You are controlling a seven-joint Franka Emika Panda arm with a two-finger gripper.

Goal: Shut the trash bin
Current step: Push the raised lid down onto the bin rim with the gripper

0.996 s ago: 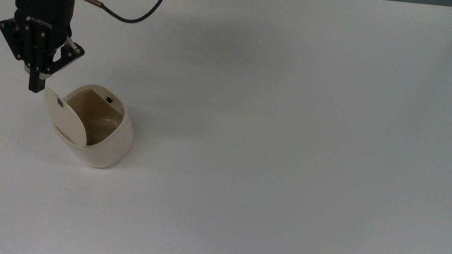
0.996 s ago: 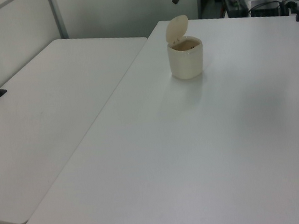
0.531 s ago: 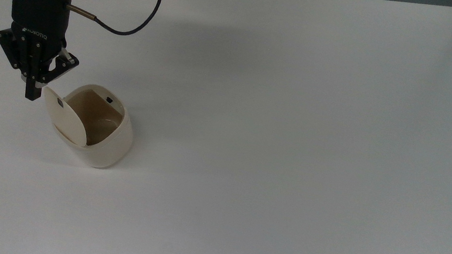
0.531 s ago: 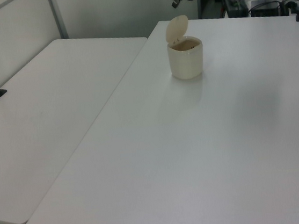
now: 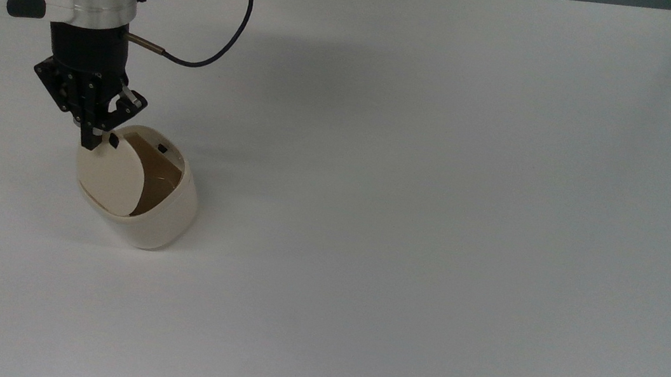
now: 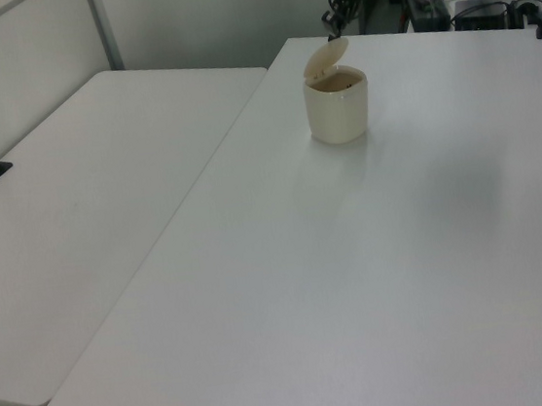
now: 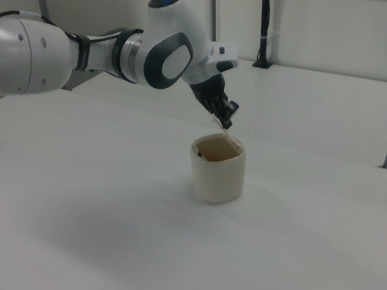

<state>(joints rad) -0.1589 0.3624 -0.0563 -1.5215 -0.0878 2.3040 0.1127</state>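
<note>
White tabletop is carrying the trash bin near the top view's left edge, where the gripper, clenched and empty, is pressing its lid partway down, leaving the final closing undone.

- The bin is small, cream-beige and rounded, standing upright on the table near the top view's left.
- Its lid is half open, tilted over the tan interior.
- A black tab sits at the lid's raised edge.
</note>
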